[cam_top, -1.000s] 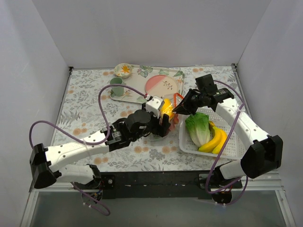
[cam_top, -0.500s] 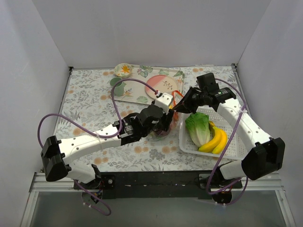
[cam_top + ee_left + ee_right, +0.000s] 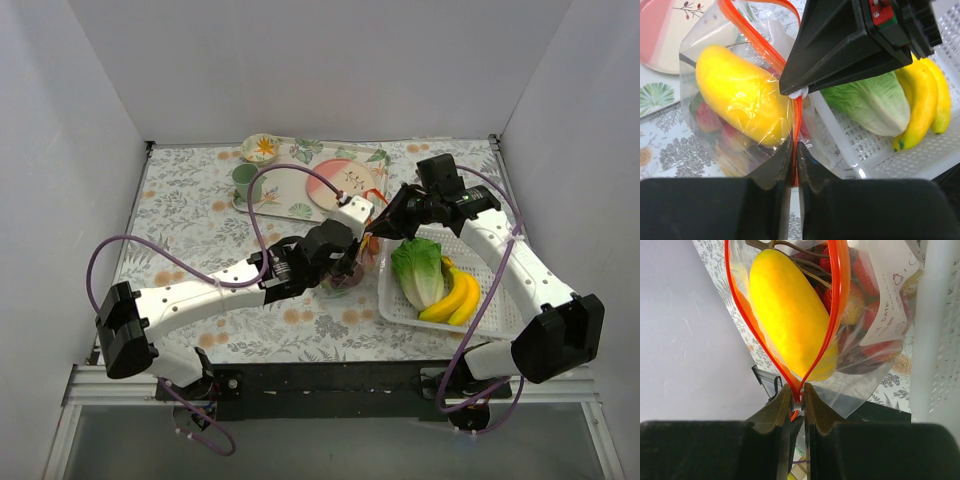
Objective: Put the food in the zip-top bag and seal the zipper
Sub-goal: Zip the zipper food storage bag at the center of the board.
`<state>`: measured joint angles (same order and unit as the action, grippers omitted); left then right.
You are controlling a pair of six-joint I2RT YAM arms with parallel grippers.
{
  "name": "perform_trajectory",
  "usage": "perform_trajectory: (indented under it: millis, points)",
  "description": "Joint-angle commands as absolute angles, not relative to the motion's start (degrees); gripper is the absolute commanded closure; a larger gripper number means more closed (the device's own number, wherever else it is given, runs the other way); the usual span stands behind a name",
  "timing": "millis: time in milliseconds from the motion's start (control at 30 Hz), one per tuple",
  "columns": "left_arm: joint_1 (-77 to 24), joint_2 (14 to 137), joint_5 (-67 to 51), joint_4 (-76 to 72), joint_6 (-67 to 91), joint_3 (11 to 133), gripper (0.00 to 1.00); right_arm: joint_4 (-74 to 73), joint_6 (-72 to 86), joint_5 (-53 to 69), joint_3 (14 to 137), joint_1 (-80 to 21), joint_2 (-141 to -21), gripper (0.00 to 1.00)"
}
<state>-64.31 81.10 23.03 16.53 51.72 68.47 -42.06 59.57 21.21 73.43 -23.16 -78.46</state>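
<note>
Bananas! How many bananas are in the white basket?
2 that show. One banana lies against the lettuce in the white basket; the other banana lies beside it, farther from the lettuce. More could be hidden underneath.

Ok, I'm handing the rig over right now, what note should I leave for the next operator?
Left claw: shut on the zipper.
Right claw: shut on the zipper where the two strips of the mouth meet.
Yellow fruit and red fruits are inside the zip-top bag, next to the white basket.
Done: filling, apparently.
Left: mouth gapes open beyond the right claw; press the zipper closed.
</note>
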Motion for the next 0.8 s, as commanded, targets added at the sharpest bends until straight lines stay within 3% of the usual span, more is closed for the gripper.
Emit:
perform_trajectory:
  millis: [0, 767]
  points:
    - [-64.6, 81.04, 22.59, 16.26, 50.71, 70.49, 1.0, -40.96, 60.03, 23.2, 75.59, -23.11, -76.55, 0.99]
    - [-64.6, 65.4, 20.39, 19.77, 52.03, 64.6, 1.0, -40.87, 56.6, 22.5, 81.47, -20.66, -84.72, 0.98]
